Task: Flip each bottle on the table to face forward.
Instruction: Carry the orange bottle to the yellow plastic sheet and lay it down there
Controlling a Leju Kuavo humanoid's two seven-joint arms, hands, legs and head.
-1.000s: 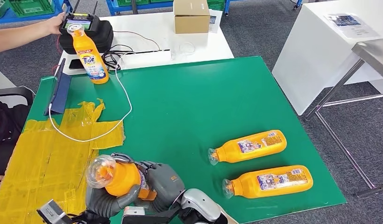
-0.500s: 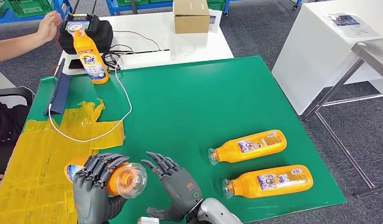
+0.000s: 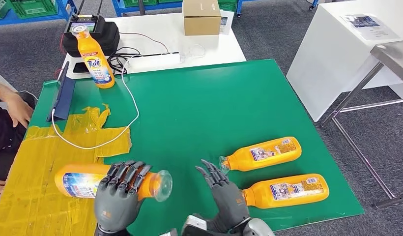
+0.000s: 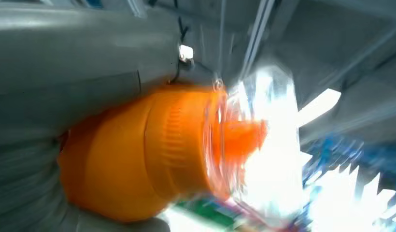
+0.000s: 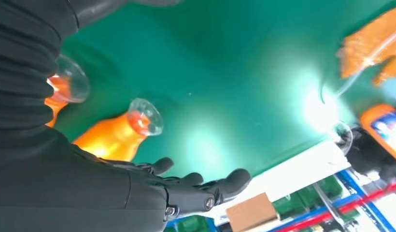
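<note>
Head view: in the last second I have swung the bottle [image 3: 91, 181] from upright in both hands to held flat under my left hand [image 3: 118, 194], cap toward the right hand. Left fingers [image 3: 125, 173] wrap its neck end; the body is held above the yellow tape patch [image 3: 37, 162] of the counter [image 3: 199, 103]. The right hand [image 3: 228, 196] has let go, fingers spread, holding nothing. It now sits just beside the two lying bottles [image 3: 263, 155] [image 3: 285, 190], label side not forward, I judge. One bottle [image 3: 94, 56] stands well beyond the fingers.
</note>
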